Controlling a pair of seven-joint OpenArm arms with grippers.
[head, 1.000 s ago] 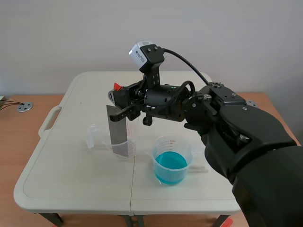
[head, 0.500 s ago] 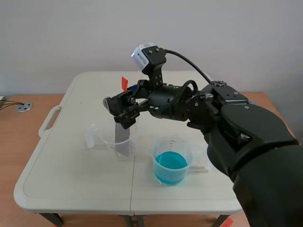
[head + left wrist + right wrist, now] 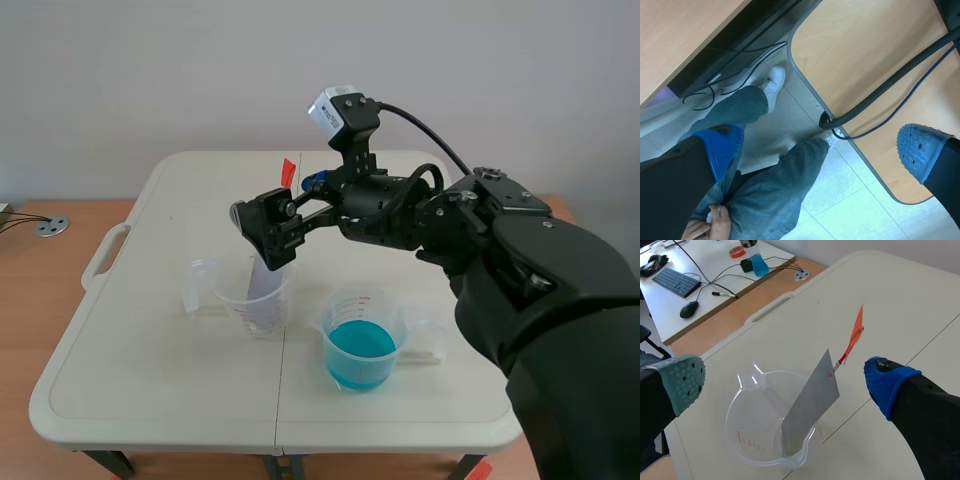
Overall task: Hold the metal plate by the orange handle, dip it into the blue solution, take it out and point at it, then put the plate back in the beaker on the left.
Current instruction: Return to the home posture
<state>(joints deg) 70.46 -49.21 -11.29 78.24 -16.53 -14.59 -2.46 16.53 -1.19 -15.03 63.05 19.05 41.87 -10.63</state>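
right end effector [image 3: 268,238]: fingers apart, empty, around thin orange handle [image 3: 854,335] | grey metal plate [image 3: 810,400]: leaning inside clear plastic beaker [image 3: 747,435] on tabletop [image 3: 150,340] | advice: hold fingers wide, do not brush handle

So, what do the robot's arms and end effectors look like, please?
The right arm is bulky and black, with a white-and-black camera box on its wrist and a black cable curving back from it. The right end effector has two thick black fingers, with one grey-green dotted pad and one blue pad. The left end effector has blue dotted pads on both fingers.
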